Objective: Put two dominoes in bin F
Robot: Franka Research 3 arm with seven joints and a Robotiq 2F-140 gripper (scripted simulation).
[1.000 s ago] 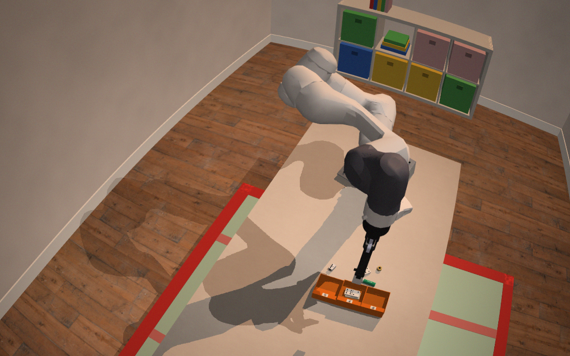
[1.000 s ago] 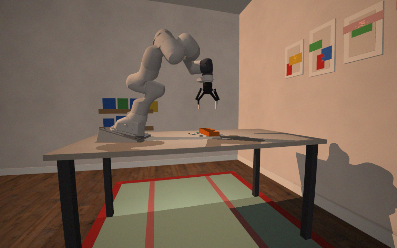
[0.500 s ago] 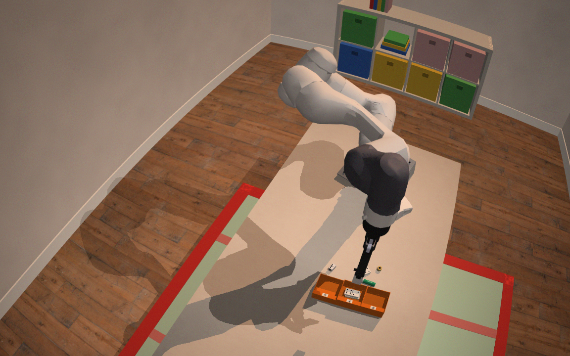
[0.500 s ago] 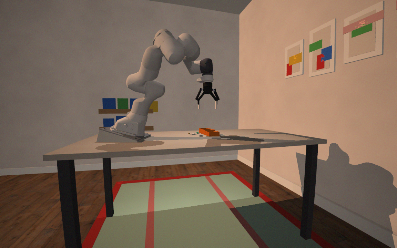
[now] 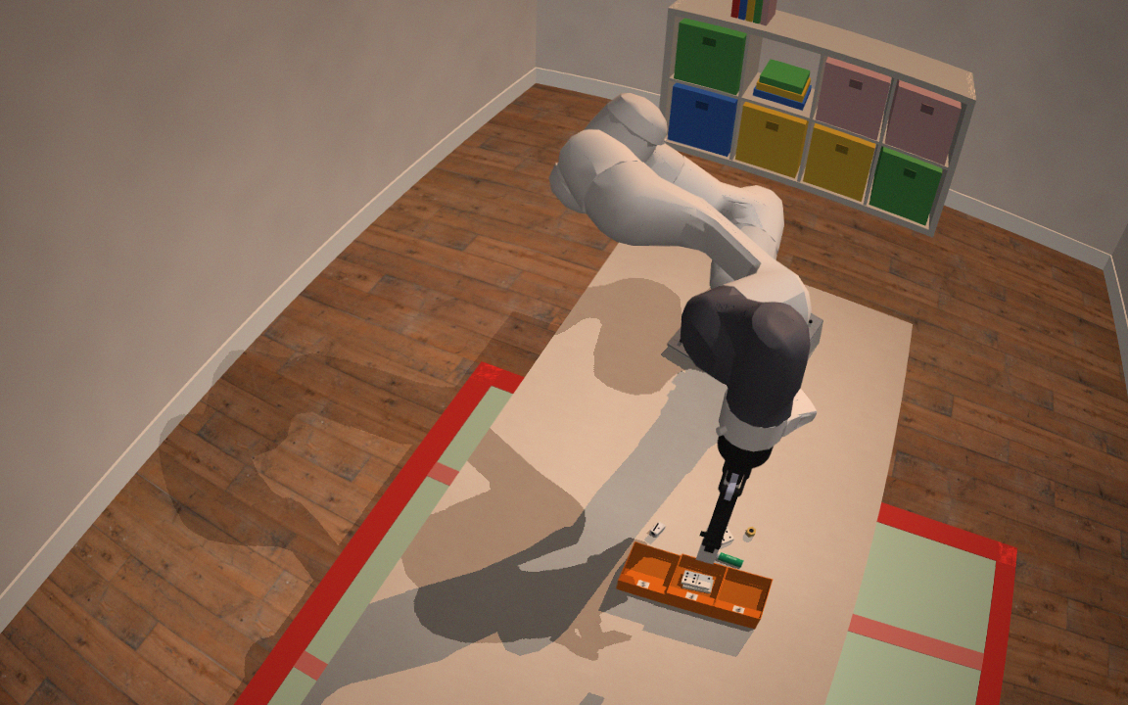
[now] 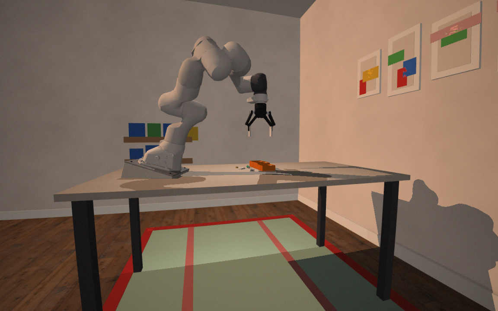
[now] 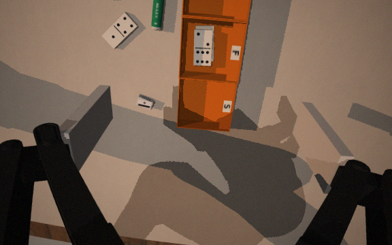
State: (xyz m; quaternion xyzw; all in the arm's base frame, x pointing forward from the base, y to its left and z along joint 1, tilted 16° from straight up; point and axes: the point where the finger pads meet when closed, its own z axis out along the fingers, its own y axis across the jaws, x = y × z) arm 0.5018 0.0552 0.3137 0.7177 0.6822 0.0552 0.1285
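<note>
Gripper point(image 6: 260, 135) hovering high, fingers spread and empty; a domino lying in bin F point(image 7: 241, 37), frame top.

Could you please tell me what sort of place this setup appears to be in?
Probably a plain indoor room, something like a playroom or study: a wood plank floor, a cubby shelf holding coloured boxes, framed abstract pictures on the wall, and a striped rug under the table.

The orange bin tray point(image 7: 213, 102) runs off the wrist view's top edge, so its third compartment's label is out of sight. The green battery point(image 7: 157, 15) beside the tray is clipped there too. From above, the bin labels point(image 5: 692, 595) are too small to read, and the arm hides the table point(image 5: 848, 420) beneath it.
</note>
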